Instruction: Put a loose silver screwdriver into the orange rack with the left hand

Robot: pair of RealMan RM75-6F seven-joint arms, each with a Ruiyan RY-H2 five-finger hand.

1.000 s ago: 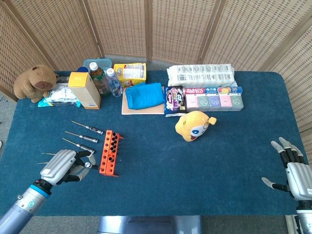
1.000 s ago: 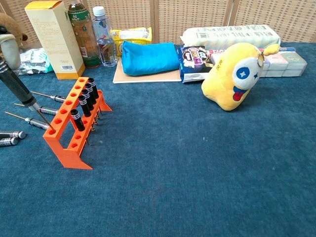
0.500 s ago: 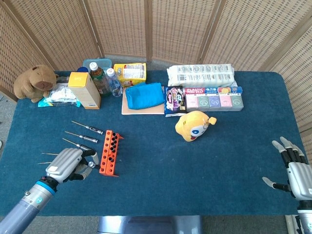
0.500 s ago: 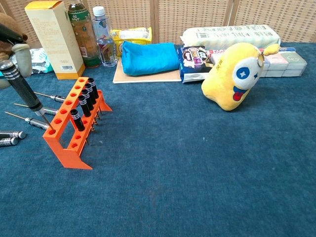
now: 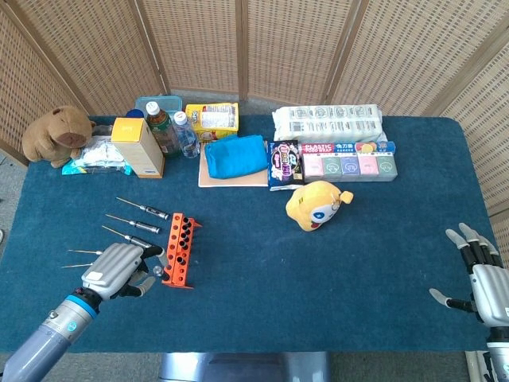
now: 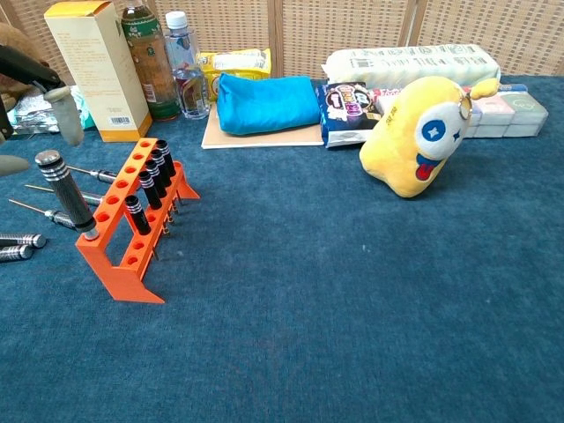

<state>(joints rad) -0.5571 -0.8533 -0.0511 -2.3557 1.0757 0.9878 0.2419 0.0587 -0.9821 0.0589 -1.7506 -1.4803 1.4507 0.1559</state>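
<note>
Only one label I can read — "PLASTIC FOOD WRAP" on the long box (image 5: 347, 148) near the tabletop's far edge; other print is too small.

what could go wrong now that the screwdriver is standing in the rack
The black-handled silver screwdriver leans in an end hole of the orange plastic rack, so it may tip out. The left hand sits right beside the rack with its fingers near the handle; pulling away could snag it or shove the light rack.

Left hand (image 5: 119, 270): silver-grey shell, dark finger segments, pale tips. Forearm grey-blue with a bright blue wrist ring. Right hand (image 5: 481, 274): matching grey casing, black fingers, light tips.
</note>
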